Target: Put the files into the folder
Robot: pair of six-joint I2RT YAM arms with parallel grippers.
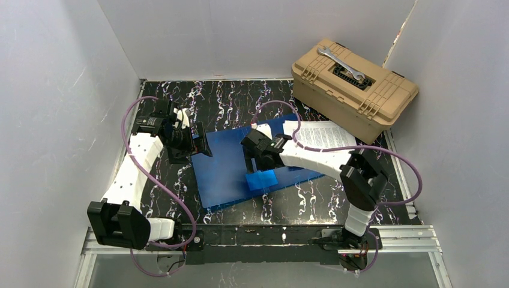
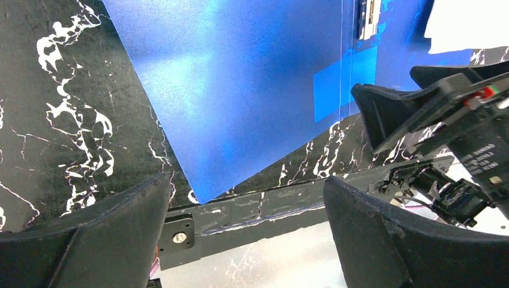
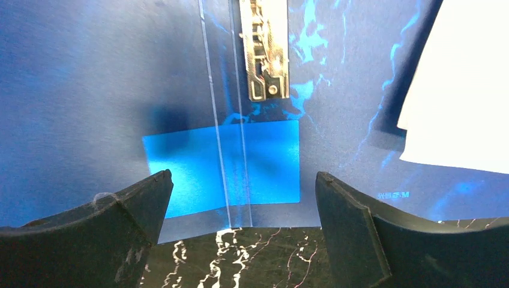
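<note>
The blue folder [image 1: 222, 171] lies opened flat in the middle of the table, with a lighter blue patch [image 1: 262, 180] at its near edge. The files [image 1: 324, 135], white printed sheets, lie at the folder's far right end, partly under my right arm. My right gripper [image 1: 255, 161] is open and empty above the folder's spine. In the right wrist view [image 3: 243, 198] it frames the patch [image 3: 222, 165], a metal clip [image 3: 264, 48] and the files [image 3: 462, 102]. My left gripper [image 1: 201, 141] is open and empty at the folder's left edge; the left wrist view [image 2: 246, 204] shows the folder's cover [image 2: 240, 78].
A tan toolbox [image 1: 354, 87] with a wrench [image 1: 341, 63] on its lid stands at the back right. White walls close in the table on three sides. A metal rail [image 1: 258, 234] runs along the near edge.
</note>
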